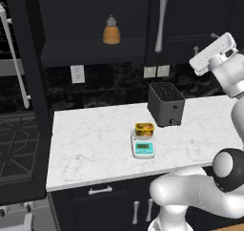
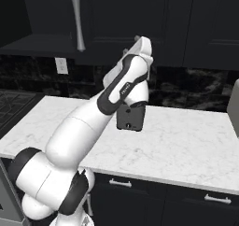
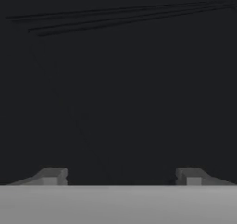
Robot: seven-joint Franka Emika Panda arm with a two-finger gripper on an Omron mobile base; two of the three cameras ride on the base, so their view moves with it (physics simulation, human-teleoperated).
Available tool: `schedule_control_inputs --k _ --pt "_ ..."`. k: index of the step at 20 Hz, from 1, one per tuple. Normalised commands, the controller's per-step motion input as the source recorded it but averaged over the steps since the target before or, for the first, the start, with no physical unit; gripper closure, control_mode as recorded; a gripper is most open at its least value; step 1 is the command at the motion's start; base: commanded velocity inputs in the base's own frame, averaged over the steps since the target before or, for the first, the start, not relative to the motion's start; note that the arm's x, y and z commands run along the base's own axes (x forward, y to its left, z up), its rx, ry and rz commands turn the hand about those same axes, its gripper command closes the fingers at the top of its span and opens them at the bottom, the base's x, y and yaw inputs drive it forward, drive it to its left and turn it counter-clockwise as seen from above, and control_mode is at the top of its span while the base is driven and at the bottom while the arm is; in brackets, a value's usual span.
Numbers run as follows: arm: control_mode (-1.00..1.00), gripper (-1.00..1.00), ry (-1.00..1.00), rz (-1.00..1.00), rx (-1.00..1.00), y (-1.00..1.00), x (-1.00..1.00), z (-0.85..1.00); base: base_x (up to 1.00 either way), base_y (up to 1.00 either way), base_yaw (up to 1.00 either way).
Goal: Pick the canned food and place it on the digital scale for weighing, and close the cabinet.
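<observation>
Tin (image 1: 144, 129) sits on the scale (image 1: 143, 145), which stands near the middle of the worktop (image 1: 86, 144), a little toward its front edge and just in front of the toaster (image 1: 165, 103) at the back. Weighing half of the job looks done. Cabinet (image 1: 90, 20) remains: its left door (image 1: 28, 72) stands swung out toward the room at the worktop's left edge, long bar handle (image 1: 14, 58) showing, and the open shelf behind holds an orange bottle (image 1: 111, 30). The neighbouring door with its own bar handle (image 1: 161, 21) is still slightly open. Arm is raised high on the right side, hand up against the dark, not yet fully closed right door above the worktop's back right corner. In the hand view the gripper (image 3: 121, 176) has its two fingertips (image 3: 52, 176) wide apart with nothing between them, facing a dark panelled surface close ahead. Judged step: partway through closing the cabinet. Next move calls for pushing the right door fully shut, then swinging the hand across to the left, well clear of the tin and toaster below, getting onto the outer face of the open door and pushing it round until it sits flush; the door reaches far out, so the base may need to shift left. Writing: the scale's front display shows dark marks too small to read; a faint line of lettering on the forearm in the right base view is also unreadable; no label legible on tin or bottle
</observation>
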Motion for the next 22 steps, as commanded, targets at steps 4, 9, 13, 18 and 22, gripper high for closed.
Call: schedule_control_inputs --k 4,9,13,18,22 --pt "-1.00 -1.00 0.00 -0.03 0.00 0.07 0.49 0.00 0.00 0.00 0.00" --pt "-1.00 -1.00 0.00 -0.01 0.00 0.00 0.59 0.00 0.00 0.00 0.00" --pt "-1.00 -1.00 0.00 0.00 0.00 0.00 1.00 -0.25 0.00 0.00 0.00" --pt "-1.00 -1.00 -0.05 0.00 0.00 0.21 0.35 -0.14 0.00 0.00 0.00" --pt "-1.00 -1.00 -0.26 -0.11 0.00 1.00 0.91 -0.93 0.00 0.00 0.00"
